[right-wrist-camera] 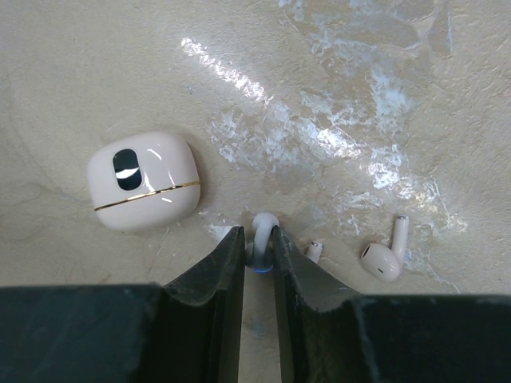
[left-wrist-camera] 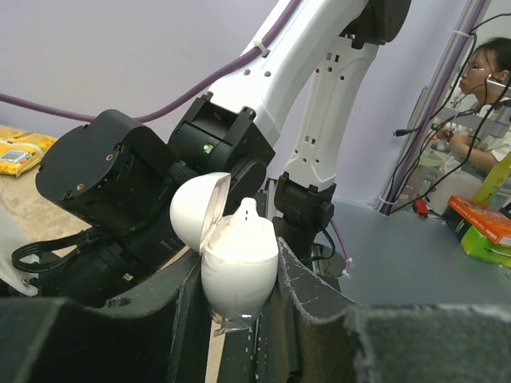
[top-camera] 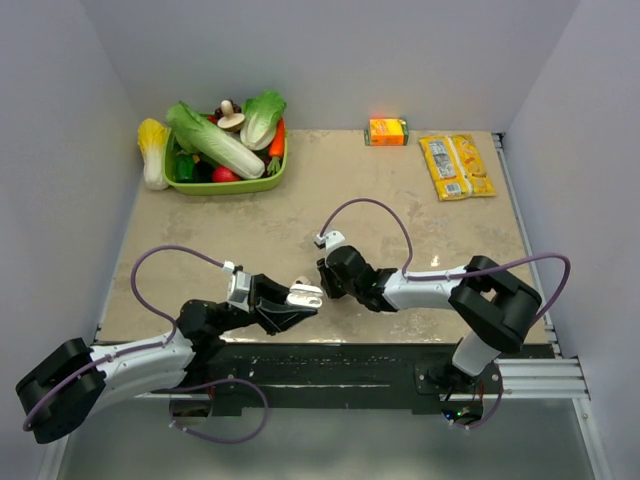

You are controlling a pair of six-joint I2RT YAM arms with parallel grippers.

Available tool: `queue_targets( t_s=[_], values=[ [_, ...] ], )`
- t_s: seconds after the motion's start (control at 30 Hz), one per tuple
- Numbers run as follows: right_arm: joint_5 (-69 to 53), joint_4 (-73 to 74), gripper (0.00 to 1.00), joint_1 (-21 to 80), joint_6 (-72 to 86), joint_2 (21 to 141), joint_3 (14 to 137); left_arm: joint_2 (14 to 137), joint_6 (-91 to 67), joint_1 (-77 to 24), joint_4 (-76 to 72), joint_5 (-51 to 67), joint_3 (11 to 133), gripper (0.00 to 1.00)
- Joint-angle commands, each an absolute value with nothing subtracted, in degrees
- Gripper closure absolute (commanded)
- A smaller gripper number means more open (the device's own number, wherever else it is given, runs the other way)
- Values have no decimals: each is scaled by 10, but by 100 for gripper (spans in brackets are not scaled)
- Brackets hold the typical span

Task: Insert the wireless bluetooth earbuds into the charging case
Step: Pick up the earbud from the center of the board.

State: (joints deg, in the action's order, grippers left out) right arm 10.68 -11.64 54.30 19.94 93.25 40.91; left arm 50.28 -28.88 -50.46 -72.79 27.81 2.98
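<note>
White earbud half-hidden inside right pincer

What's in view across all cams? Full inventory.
open case: 1, white, lid up, in the left fingers
closed case: 1, pinkish white, on the table
earbuds: 2, white, one loose on the table, one between the right fingers
small piece: 1, white, by the right fingers, unidentified
basket: 1, green, holding vegetables, far left
box: 1, orange, far edge
packet: 1, yellow, far right
left fingers: 2, black, shut on the open case
right fingers: 2, black, closing on one earbud
</note>
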Motion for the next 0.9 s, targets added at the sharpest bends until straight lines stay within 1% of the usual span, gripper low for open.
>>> queue_targets(
  t_s=[0.0, 0.13, 0.17, 0.23, 0.3, 0.4, 0.47, 0.5, 0.53, 0.57, 0.63, 0.67, 0.8, 0.83, 0.87],
  values=[
    [134, -98, 79, 543, 206, 912, 409, 500, -274, -508, -780, 272, 5, 100],
    [139, -105, 85, 543, 207, 901, 403, 503, -274, -508, -783, 272, 4, 100],
    [140, -105, 91, 543, 206, 899, 403, 504, -275, -508, -787, 272, 4, 100],
    [140, -111, 99, 543, 206, 889, 400, 506, -276, -508, -789, 272, 4, 100],
    [141, -109, 100, 543, 207, 878, 397, 508, -276, -508, -790, 272, 3, 100],
    [149, -83, 100, 543, 212, 832, 396, 509, -276, -508, -791, 269, 4, 100],
    [156, -54, 100, 543, 214, 766, 404, 511, -274, -508, -791, 266, 6, 100],
    [180, -12, 100, 543, 215, 742, 410, 515, -272, -508, -791, 262, 8, 100],
    [197, 6, 100, 544, 214, 684, 417, 519, -272, -508, -791, 258, 14, 100],
    [205, 31, 100, 544, 214, 658, 430, 525, -271, -508, -793, 255, 19, 100],
    [229, 84, 100, 544, 209, 600, 444, 553, -262, -508, -796, 254, 39, 100],
    [230, 97, 100, 545, 200, 550, 456, 563, -260, -508, -808, 255, 45, 100],
    [158, 132, 100, 546, 153, 464, 484, 621, -263, -507, -828, 265, 69, 100],
    [97, 132, 100, 546, 140, 452, 489, 628, -264, -506, -831, 266, 76, 100],
    [68, 138, 100, 546, 115, 439, 497, 639, -265, -506, -830, 268, 80, 100]
  ],
)
